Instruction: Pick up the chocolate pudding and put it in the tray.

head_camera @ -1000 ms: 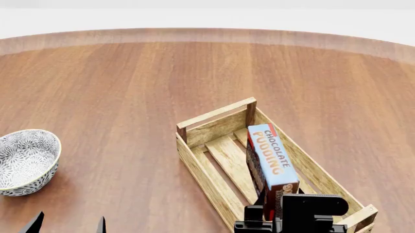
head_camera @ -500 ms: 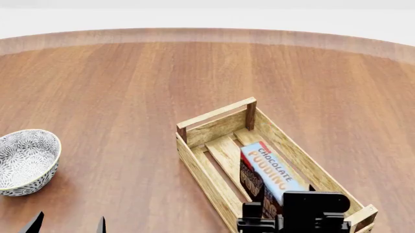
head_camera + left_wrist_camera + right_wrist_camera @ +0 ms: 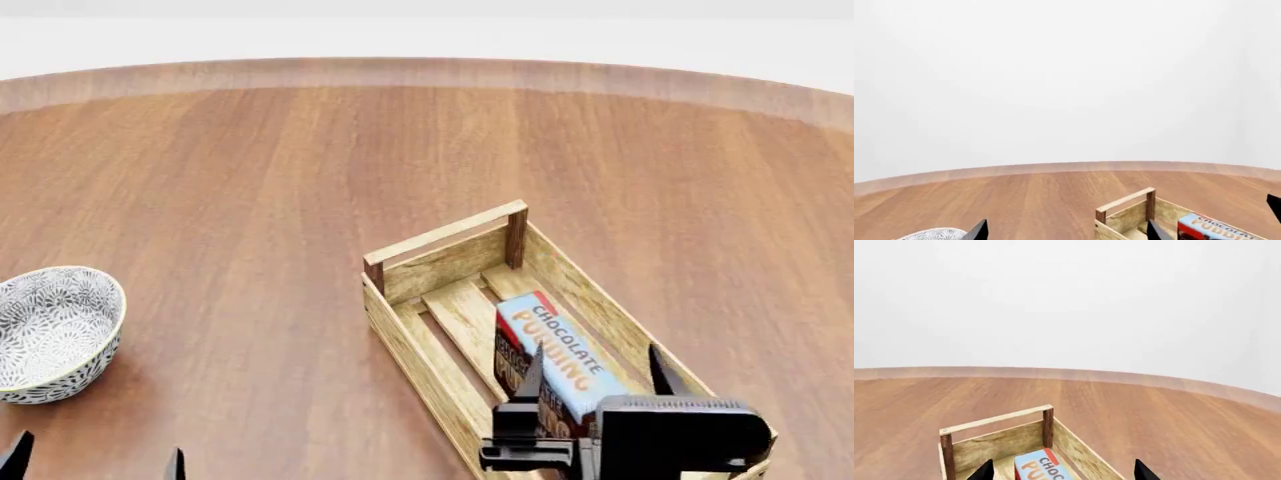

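The chocolate pudding carton lies inside the wooden slat tray on the round wooden surface, apparently just set down. The right tool hovers over it, spread open and empty. Its blue top reads "CHOCOLATE PUDDING". The left tool is open, idle.

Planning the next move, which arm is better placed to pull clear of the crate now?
Right. Its end effector is open over the tray, straddling the chocolate pudding lying inside. The left end effector is far off near the bowl.
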Robot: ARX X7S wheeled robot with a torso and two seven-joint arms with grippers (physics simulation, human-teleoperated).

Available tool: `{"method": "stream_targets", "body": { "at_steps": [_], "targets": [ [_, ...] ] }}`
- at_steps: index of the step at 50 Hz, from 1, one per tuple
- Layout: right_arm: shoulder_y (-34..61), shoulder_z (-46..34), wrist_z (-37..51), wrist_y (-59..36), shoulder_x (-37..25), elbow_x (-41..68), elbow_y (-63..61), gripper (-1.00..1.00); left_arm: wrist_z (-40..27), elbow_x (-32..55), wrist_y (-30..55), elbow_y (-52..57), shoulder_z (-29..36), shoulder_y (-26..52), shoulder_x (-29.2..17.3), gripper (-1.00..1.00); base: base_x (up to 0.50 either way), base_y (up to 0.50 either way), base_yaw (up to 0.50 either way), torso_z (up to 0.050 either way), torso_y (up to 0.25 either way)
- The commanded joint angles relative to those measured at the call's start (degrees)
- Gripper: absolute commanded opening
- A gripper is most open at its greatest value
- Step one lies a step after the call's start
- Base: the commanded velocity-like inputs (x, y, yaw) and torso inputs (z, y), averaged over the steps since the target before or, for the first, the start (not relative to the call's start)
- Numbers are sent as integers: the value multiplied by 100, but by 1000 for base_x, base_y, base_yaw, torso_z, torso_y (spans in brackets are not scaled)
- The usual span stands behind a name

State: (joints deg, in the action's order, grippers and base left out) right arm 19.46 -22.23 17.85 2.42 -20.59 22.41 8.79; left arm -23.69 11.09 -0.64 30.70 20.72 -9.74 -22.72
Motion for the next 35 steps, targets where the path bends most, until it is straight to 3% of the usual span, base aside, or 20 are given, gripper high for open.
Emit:
{"method": "stream_targets", "body": {
  "at_steps": [1,21,35],
  "targets": [
    [-767,69,496,-292,-545,5,-2164,100,-238,-289,-2,794,-30,-363,-173,100,0,0,0,0,0],
    [-1726,134,932,-3,-967,-344,-3871,100,-316,-512,-130,1175,59,-642,-282,100,0,0,0,0,0],
    [-2071,97,1055,200,-1052,-644,-4241,100,-338,-551,-210,1309,85,-758,-348,100,0,0,0,0,0]
  ]
}}
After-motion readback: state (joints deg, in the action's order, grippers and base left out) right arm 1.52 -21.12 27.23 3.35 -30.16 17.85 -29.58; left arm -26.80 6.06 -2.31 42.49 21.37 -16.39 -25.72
